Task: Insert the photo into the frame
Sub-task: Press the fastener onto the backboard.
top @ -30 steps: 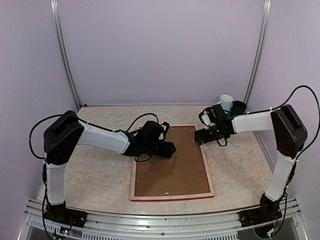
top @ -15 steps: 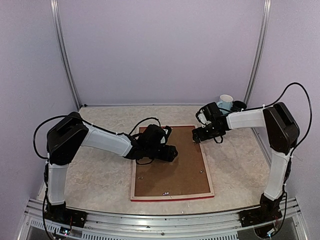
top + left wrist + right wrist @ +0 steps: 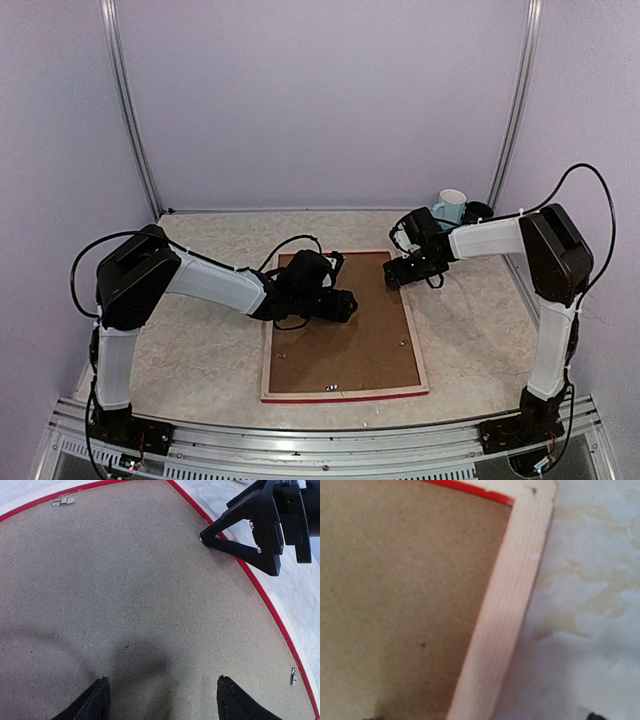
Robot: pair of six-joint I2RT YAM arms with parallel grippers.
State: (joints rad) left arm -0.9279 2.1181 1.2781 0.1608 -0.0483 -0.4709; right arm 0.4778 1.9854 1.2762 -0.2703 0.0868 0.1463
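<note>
The frame (image 3: 418, 352) lies face down on the table, pale wood rim up, a thin red edge showing along its near side. A brown backing board (image 3: 352, 345) fills it. The photo is hidden. My left gripper (image 3: 345, 305) hovers over the board's far left part; in the left wrist view it (image 3: 162, 689) is open with bare board between the tips. My right gripper (image 3: 392, 277) is at the frame's far right side. In the right wrist view it (image 3: 485, 715) is open, straddling the pale rim (image 3: 506, 605). One right finger (image 3: 245, 555) touches down just inside the red edge.
A white cup (image 3: 452, 205) and a dark cup (image 3: 478, 212) stand at the back right corner. Small metal tabs (image 3: 63, 501) (image 3: 293, 676) sit along the board's edges. Metal posts rise at both back corners.
The right gripper has crept a little left along the frame's far right side. The left gripper has shifted slightly rightward over the board. The frame has not moved.
</note>
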